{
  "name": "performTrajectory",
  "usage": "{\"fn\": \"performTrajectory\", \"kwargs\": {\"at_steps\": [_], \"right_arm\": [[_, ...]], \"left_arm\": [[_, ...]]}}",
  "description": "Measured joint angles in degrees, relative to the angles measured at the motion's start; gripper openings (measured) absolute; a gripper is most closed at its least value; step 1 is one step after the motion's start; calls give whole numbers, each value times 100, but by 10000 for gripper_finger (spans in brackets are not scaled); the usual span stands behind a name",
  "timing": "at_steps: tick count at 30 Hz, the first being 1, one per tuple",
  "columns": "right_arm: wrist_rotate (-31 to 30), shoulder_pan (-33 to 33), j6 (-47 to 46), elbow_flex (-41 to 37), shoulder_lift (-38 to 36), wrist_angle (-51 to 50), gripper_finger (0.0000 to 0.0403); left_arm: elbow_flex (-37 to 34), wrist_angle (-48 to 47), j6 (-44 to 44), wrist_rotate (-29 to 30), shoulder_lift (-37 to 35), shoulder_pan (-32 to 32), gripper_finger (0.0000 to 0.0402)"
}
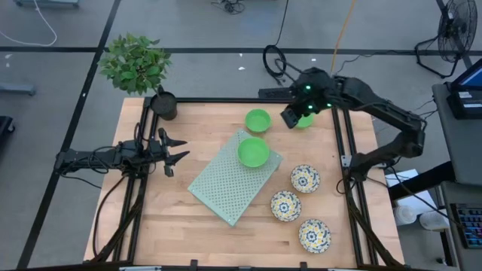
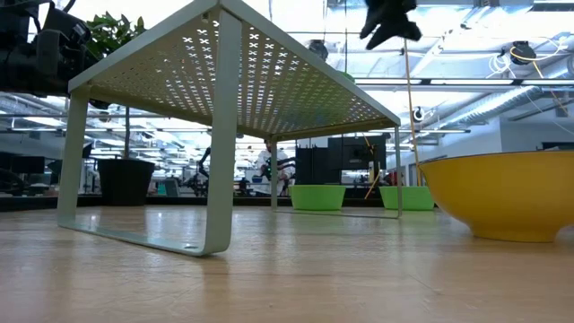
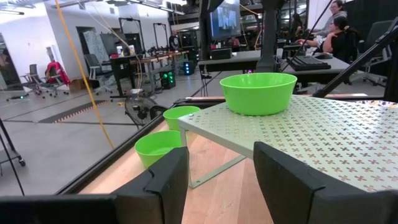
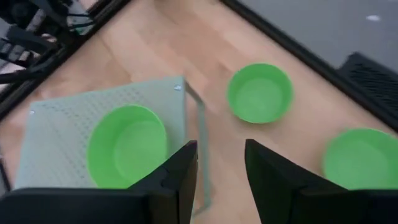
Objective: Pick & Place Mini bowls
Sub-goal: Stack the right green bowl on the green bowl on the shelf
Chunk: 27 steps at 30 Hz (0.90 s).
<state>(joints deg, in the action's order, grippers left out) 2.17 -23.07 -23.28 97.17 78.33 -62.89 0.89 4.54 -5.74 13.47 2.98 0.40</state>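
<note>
Right gripper hovers, empty, above green bowl.

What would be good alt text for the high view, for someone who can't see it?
Overhead view of a wooden table with a pale green perforated shelf holding one green mini bowl, another green mini bowl beside it, and three floral mini bowls to the right. The open right gripper hovers above a third green bowl; the left gripper waits, open, at the left edge.
</note>
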Motion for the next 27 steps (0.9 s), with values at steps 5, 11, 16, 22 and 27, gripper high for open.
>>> {"fn": "performTrajectory", "kwargs": {"at_steps": [5,11,16,22,27], "right_arm": [[-503,4,-3,0,-373,-410,121],[-1093,9,-154,0,-749,-815,121],[-1665,26,-354,0,-947,-1201,121],[-2148,28,-564,0,-993,-1592,121],[-2331,28,-604,-2,-985,-1739,121]], "left_arm": [[0,0,0,0,0,0,182],[0,0,0,0,0,0,182],[0,0,0,0,0,0,182],[0,0,0,0,0,0,182],[0,0,0,0,0,0,182]]}}
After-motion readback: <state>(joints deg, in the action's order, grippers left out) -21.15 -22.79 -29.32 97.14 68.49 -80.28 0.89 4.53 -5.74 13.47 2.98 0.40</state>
